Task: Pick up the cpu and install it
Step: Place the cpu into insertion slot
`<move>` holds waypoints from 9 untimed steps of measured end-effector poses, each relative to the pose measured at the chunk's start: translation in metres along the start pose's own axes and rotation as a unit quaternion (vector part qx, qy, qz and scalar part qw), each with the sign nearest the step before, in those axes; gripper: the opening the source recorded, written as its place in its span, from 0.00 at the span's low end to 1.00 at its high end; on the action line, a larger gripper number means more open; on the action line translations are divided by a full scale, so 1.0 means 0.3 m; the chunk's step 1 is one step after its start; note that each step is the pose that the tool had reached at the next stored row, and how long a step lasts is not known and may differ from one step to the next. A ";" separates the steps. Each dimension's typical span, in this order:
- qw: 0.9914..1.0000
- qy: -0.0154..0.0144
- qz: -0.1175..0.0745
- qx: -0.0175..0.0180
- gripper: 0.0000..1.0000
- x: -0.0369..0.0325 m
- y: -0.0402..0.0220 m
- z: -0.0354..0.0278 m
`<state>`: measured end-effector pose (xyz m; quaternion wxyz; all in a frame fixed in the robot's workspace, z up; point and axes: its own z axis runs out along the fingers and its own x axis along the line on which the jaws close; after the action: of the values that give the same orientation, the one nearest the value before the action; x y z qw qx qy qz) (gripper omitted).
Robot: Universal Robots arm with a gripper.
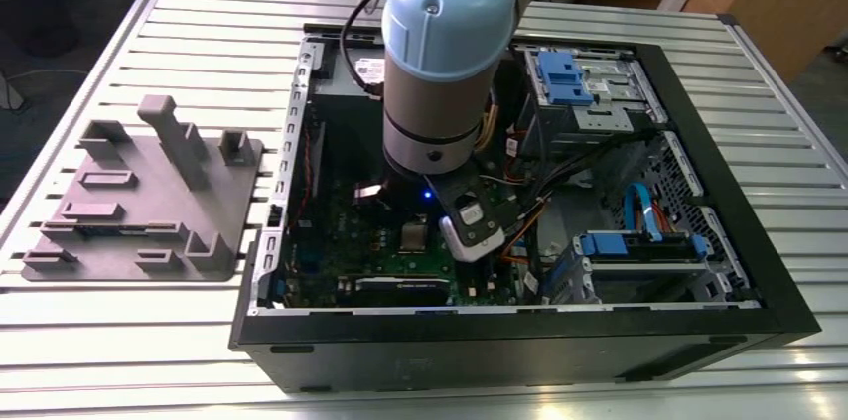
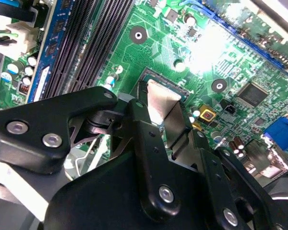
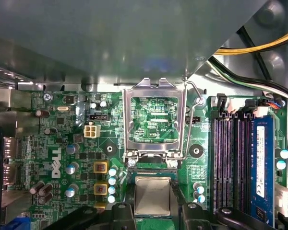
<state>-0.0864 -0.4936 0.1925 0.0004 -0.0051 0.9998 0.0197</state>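
Observation:
The cpu point(image 3: 152, 195), a small silver-grey square, sits between my gripper's point(image 3: 153, 213) black fingers point(image 3: 119, 211) in the first wrist view, low over the dark socket point(image 3: 151, 173) on the green motherboard point(image 3: 62, 158). The second wrist view shows the cpu point(image 2: 158, 98) with a finger point(image 2: 140, 125) on each side, my gripper point(image 2: 162, 117) part open. I cannot tell whether the chip rests in the socket. The socket's metal frame point(image 3: 153, 93) stands flipped open beside it. In the exterior view my gripper point(image 1: 413, 226) reaches down inside the computer case point(image 1: 530, 341).
Memory slots point(image 3: 230, 158) run along one side of the socket. Loose cables point(image 3: 249, 45) and blue drive bays point(image 1: 577, 77) crowd the case at the exterior view's right. A grey plastic fixture point(image 1: 146, 202) stands on the slatted table point(image 1: 119, 341), outside the case at the exterior view's left.

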 end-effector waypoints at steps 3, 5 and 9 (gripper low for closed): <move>1.000 0.000 -0.002 0.000 0.39 0.000 0.000 0.001; 1.000 0.000 -0.003 0.000 0.39 0.000 -0.001 0.001; 1.000 0.000 -0.004 -0.001 0.39 0.002 -0.002 0.001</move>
<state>-0.0870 -0.4943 0.1920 0.0006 -0.0095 0.9997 0.0208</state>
